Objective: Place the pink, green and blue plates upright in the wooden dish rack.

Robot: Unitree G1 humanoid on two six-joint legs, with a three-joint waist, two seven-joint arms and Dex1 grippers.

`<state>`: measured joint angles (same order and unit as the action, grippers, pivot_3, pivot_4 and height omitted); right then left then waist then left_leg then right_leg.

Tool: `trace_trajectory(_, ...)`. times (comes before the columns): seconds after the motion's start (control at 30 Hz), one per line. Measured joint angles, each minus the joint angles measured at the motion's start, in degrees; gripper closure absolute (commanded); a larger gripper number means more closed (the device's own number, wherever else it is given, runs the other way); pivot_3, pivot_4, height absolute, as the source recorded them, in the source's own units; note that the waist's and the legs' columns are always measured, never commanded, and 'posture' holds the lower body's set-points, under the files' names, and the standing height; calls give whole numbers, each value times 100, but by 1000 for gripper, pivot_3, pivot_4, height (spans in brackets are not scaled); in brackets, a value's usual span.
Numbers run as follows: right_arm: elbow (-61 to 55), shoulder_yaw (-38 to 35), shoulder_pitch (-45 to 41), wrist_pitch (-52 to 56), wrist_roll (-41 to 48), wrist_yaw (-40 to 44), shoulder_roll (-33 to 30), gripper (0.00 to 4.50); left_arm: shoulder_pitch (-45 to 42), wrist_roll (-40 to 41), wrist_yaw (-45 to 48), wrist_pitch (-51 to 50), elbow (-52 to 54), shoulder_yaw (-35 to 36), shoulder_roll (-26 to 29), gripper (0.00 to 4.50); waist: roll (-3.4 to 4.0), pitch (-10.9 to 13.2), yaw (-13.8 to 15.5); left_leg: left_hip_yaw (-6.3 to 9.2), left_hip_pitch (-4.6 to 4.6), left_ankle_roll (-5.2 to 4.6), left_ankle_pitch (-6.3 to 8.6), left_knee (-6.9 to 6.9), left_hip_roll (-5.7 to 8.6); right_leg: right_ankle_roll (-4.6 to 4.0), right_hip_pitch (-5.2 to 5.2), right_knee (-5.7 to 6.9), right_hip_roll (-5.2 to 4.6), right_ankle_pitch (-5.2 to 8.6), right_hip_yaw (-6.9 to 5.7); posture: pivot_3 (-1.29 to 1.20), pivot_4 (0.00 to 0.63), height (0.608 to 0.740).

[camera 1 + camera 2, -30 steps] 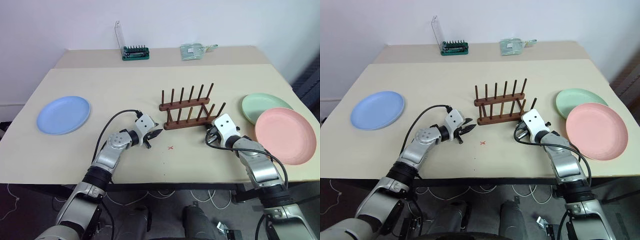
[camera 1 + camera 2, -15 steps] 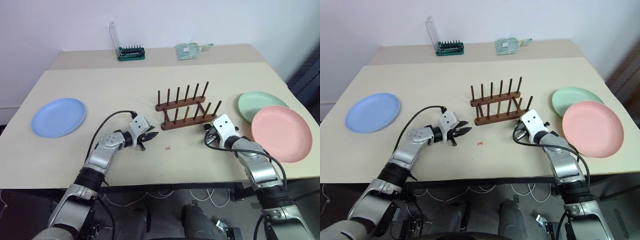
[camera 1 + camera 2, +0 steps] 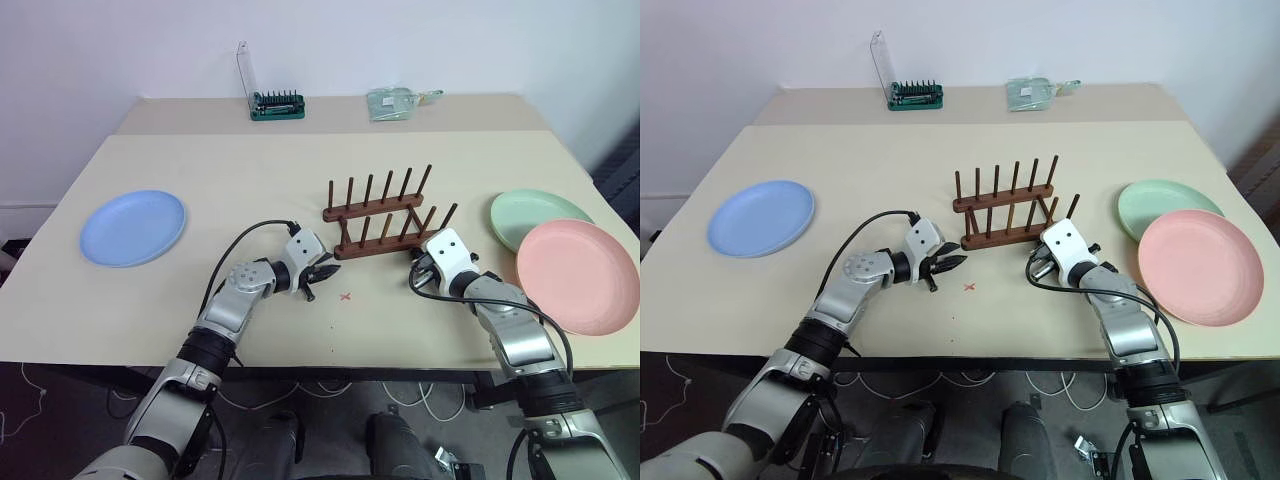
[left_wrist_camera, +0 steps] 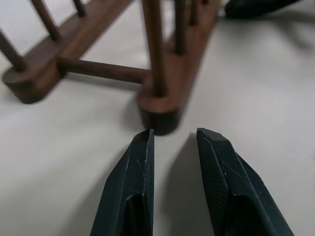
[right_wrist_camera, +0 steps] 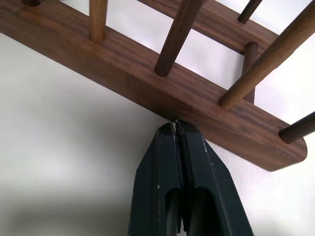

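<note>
Change since earlier frames: left gripper (image 4: 172,140) has closed in on the rack's left end; right gripper has kept its place.
Rack: small dark brown wooden dish rack (image 3: 385,213) with two rows of upright pegs stands mid-table on the beige table (image 3: 250,170), no plates in it.
Left gripper state: black fingers slightly parted, gripping nothing, tips just short of the rounded end of the near rail.
Right gripper state: right gripper (image 5: 176,127) has its fingers pressed together, empty, tips touching the side of the near rail by its right end.
Blue plate: light blue round plate (image 3: 132,227) lies flat at far left, well apart from the rack.
Green plate: pale mint green round plate (image 3: 525,212) lies flat at right.
Pink plate: salmon pink round plate (image 3: 577,275) lies flat, overlapping the green plate's near edge.
</note>
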<state>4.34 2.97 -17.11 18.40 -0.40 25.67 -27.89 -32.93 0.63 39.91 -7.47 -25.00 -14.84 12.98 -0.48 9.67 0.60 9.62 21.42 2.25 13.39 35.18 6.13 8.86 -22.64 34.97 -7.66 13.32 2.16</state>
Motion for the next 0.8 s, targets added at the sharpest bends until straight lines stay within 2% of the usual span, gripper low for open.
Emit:
trace_trajectory(0.2, -76, -8, 38, 64, 6, 15, -27, 4475, -211, -8, -608, 219, -473, 111, -19, 3154, -1, -1, -85, 1, -3, 0, 0, -1, -3, 17, -2, 6, 3, 10, -1, 0, 150, 740)
trace_trajectory(0.47, -226, -81, 157, 146, 7, 65, -104, 4475, -280, -17, -839, 407, -702, 174, -20, 3154, -1, -1, -142, 0, -3, 0, 0, -3, -6, 20, -4, 9, 6, 12, -1, 0, 150, 740)
trace_trajectory(0.6, -948, -387, 627, 403, 271, 436, -523, 4475, -159, -17, -872, 585, -626, 219, 27, 3154, -4, 1, -157, -3, 3, 0, 1, -5, -5, 23, -11, 7, 3, 14, 1, 0, 150, 740)
trace_trajectory(0.7, -1672, -873, 966, 741, 759, 894, -895, 3655, 7, 81, -782, 681, -399, 307, 126, 3154, -3, 6, -172, -6, 12, 0, 1, -8, -11, 24, -25, 9, 6, 15, 0, 0, 150, 740)
trace_trajectory(0.8, -2553, -1718, 1468, 1101, 1198, 1324, -1572, 2172, 529, 521, -52, 619, 230, 540, 633, 3154, -3, 11, -169, -7, 53, 1, 1, -10, -13, 19, -66, 9, 5, 12, 1, 0, 150, 740)
